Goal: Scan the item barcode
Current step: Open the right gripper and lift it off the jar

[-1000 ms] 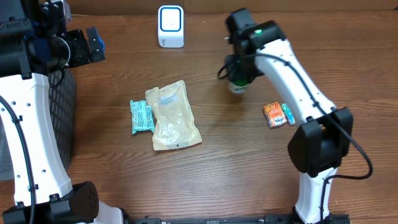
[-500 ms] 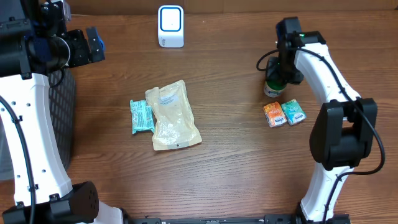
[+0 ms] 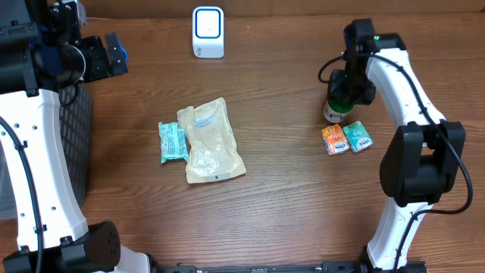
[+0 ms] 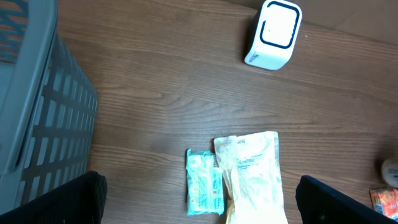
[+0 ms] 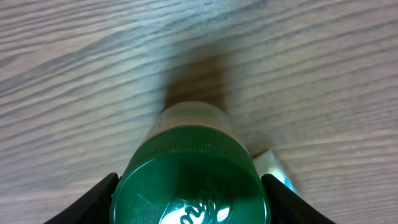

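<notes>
A green-capped bottle (image 3: 333, 114) stands upright at about 2 o'clock on the wooden worktop (image 3: 288, 205), clamped at the cap by the right claw (image 5: 189, 205), whose two fingers (image 5: 99, 196) press against either side of it. Whether the bottle's base touches the wood cannot be told. Just beside it, at its 6 o'clock, lie an orange packet (image 3: 333, 139) and a small teal packet (image 3: 357, 137), side by side. The white barcode scanner (image 3: 208, 32) with its blue-outlined face sits well apart at 12 o'clock. Left of centre, a beige pouch (image 3: 212, 142) lies flat with a teal wipes pack (image 3: 172, 142) touching its 9 o'clock edge. At 10 o'clock the left claw (image 3: 114, 54) hangs above the worktop with its jaws spread wide and holding nothing, a dark slatted basket (image 4: 37, 112) beside it.
</notes>
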`<state>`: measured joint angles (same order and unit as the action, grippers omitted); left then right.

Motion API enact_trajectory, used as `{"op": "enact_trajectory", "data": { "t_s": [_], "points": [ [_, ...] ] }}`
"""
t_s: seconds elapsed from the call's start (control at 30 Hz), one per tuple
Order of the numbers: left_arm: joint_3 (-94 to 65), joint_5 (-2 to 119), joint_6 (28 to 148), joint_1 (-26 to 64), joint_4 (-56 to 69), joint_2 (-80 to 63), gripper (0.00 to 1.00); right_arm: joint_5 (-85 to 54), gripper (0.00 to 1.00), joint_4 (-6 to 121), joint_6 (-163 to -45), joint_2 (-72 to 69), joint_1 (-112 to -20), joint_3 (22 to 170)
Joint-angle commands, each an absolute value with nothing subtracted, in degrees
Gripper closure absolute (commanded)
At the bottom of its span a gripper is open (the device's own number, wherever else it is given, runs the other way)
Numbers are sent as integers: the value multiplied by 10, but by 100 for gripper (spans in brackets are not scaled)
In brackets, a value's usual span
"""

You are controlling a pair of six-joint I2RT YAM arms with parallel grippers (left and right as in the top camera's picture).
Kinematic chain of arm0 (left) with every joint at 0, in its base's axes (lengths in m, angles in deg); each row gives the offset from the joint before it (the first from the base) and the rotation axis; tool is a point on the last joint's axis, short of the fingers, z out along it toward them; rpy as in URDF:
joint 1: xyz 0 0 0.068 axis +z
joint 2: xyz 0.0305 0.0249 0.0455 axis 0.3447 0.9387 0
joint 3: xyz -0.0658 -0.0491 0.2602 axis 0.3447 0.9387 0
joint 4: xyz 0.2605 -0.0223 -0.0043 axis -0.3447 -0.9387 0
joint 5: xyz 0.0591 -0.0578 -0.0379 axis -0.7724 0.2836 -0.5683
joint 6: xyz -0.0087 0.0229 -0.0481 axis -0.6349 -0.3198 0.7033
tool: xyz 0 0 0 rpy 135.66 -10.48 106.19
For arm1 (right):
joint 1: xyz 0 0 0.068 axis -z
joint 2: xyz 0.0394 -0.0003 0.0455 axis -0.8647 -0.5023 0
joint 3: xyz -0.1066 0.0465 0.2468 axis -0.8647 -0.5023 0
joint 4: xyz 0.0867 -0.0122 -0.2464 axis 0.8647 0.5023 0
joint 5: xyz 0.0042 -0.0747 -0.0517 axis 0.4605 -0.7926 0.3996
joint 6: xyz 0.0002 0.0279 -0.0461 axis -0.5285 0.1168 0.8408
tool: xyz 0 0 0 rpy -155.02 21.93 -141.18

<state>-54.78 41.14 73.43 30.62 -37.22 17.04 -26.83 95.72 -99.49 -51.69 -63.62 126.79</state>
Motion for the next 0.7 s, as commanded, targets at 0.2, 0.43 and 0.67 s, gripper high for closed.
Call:
{"op": "enact_trajectory", "data": {
  "t_s": [0.2,0.43,0.67],
  "points": [
    [-546,412,721,302,-371,170,0,-189,39,1100,-997,-507,-635,1465],
    [-546,412,721,302,-371,170,1,-195,39,1114,-985,-507,-635,1462],
    [-546,412,721,302,-371,170,1,-237,39,1052,-979,-508,-636,1397]
  ]
}}
